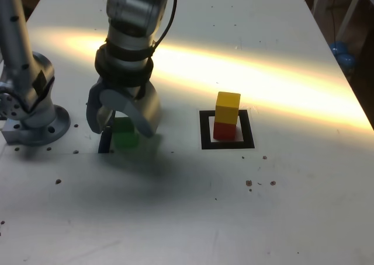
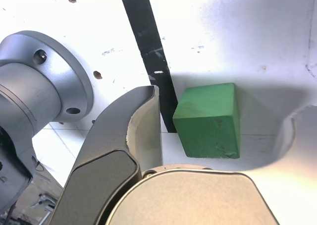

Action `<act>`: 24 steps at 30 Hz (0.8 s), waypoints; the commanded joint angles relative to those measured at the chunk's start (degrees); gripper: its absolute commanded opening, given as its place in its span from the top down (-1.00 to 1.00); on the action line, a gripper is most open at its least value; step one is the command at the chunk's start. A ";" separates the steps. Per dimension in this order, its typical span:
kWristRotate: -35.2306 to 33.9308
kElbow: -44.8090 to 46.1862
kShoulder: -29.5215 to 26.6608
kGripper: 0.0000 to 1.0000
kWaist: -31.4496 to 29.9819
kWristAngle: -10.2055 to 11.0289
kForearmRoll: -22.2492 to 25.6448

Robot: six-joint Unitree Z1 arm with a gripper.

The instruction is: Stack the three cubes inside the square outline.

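The green cube [image 1: 125,132], matte with lightly scuffed faces, sits on the white desk [image 1: 280,206] well apart from the square outline [image 1: 227,131], toward the exterior view's left. The claw [image 1: 123,122] is spread open astride it, not gripping. A thin black strip [image 2: 146,46] lies just beside the cube. Inside the outline, the yellow cube [image 1: 228,108] rests squarely atop the red cube [image 1: 224,130].
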 commanded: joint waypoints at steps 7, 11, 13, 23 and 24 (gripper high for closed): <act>-0.53 1.40 0.46 0.43 -0.15 -0.20 -1.18; -0.59 2.04 0.38 0.63 -0.14 -0.20 -1.77; -0.59 2.14 0.39 0.64 -0.14 -0.20 -1.89; -0.59 1.85 0.43 0.65 -0.14 -0.11 -1.83; -0.59 1.72 0.38 0.65 -0.14 0.01 -1.72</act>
